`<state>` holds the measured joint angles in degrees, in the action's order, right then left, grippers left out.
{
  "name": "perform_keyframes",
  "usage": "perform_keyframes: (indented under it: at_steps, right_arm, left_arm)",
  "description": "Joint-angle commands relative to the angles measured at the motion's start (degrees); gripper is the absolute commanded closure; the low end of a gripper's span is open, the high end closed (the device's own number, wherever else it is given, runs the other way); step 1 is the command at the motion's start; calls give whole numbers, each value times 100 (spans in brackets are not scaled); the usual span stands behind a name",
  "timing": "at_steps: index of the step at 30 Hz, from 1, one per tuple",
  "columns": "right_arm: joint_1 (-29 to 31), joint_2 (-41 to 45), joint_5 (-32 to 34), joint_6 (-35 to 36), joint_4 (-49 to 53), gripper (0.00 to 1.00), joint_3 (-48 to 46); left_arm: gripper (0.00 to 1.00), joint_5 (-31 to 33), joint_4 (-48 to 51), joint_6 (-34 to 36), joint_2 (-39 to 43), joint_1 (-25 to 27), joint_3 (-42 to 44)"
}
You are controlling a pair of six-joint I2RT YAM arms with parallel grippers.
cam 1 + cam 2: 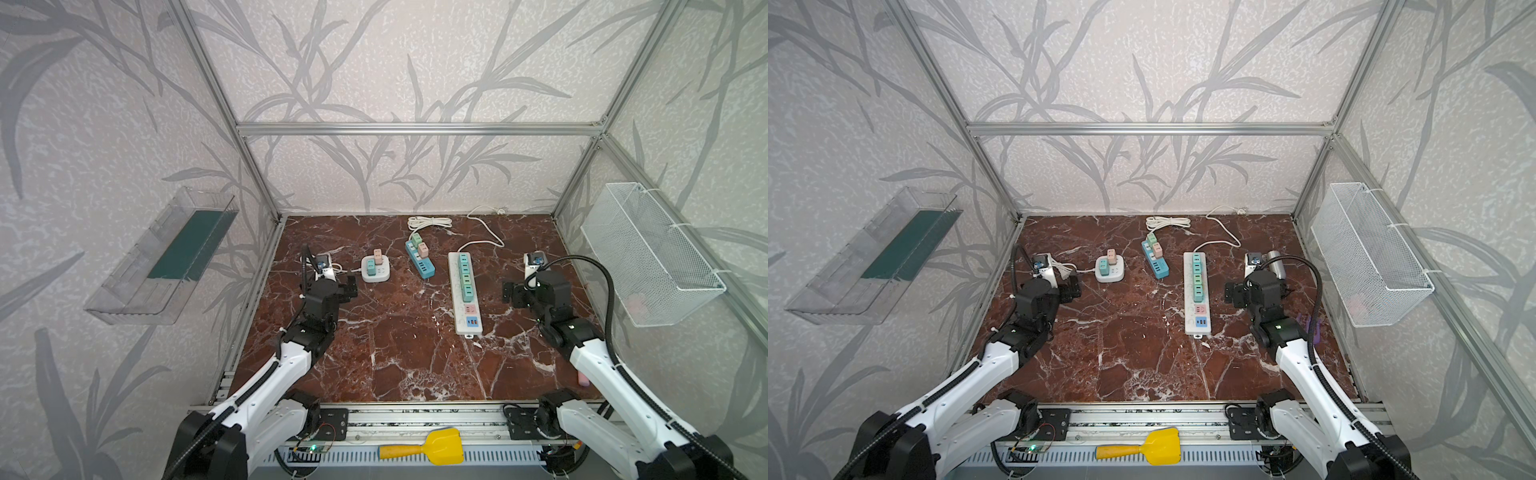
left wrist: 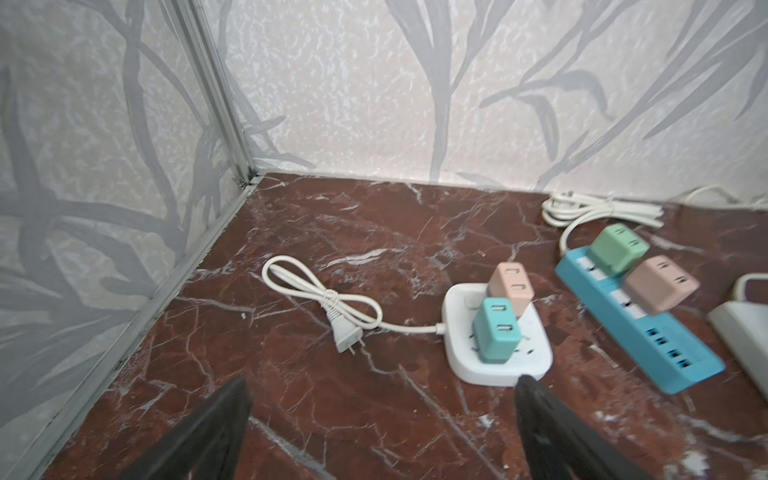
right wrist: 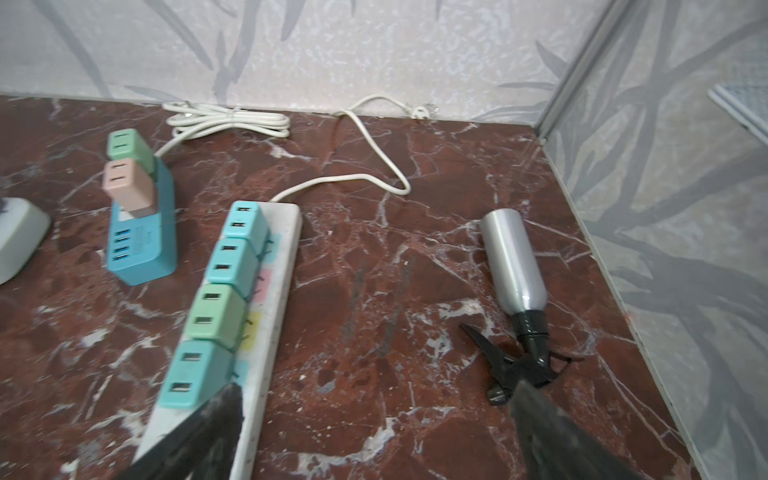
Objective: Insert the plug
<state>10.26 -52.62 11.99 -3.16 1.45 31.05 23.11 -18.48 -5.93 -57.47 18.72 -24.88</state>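
Both grippers stand wide open and empty. The left gripper point(image 2: 382, 380) hovers well above the table point(image 1: 395, 353) with nothing between its spread fingers, and the right gripper point(image 3: 376, 386) does the same beside the long white strip point(image 3: 282, 266). Every coloured charger in view already sits in a socket: two on the square white strip point(image 2: 498, 365), two on the blue strip point(image 2: 648, 332) and four in a row on the long one. One loose piece I can clearly make out is the white two-pin plug point(image 2: 344, 332) on the square strip's cord. It lies flat on the table ahead of the left gripper, near the square strip but apart from it, on the side away from the other strips. Its long axis runs roughly along that gripper's line of reach, with the pins turned back toward the gripper. The left arm is much the nearer; the right gripper is well apart, beyond the long strip. The plug would probably need turning before its pins face any socket. An empty pink socket point(image 1: 469, 309) shows on the long strip. A small pink thing point(image 1: 583, 379) beside the right arm is too hidden to name.
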Motion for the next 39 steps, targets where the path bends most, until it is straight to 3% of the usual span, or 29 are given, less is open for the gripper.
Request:
perform_keyframes:
  at_steps: [1,4,10,14,17,18,27,29,34,39]
  right_arm:
    - [-242,-116,-285,446,-1974,1,-677]
    - [-253,-477,-364,773,-3042,1,-1128]
    - [-253,-1099,-688,763,-4622,1,-1625]
    - [-262,-1693,-624,770,-5580,1,-1872]
    - [-270,-2152,-649,777,-6078,1,-1910]
    - [-266,-2315,-665,775,-6188,1,-1896]
    - [-277,-4140,-420,723,-8226,1,-2099]
    - [-279,-4168,-492,764,-8204,1,-2047]
    - [-277,-4139,81,596,-8042,1,-1969]
    - [-279,-3865,35,560,-6313,1,-1209]
  left_arm:
    - [1,635,-1498,950,-223,-24,331]
    - [1,888,-2617,1302,-842,-120,728]
    - [1,201,-3931,1575,-2293,-491,831]
    - [1,204,-5650,1328,-3260,-827,1217]
    - [1,-851,-6061,926,-3649,-1391,1329]
    - [1,-806,-6168,907,-3669,-1408,1351]
    - [1,-778,-4184,610,-3312,-1605,579]
    - [1,-973,-3878,546,-3286,-1711,452]
    - [1,-1095,-3673,451,-3262,-1817,363]
    - [1,-1131,-3636,400,-3253,-1872,352]
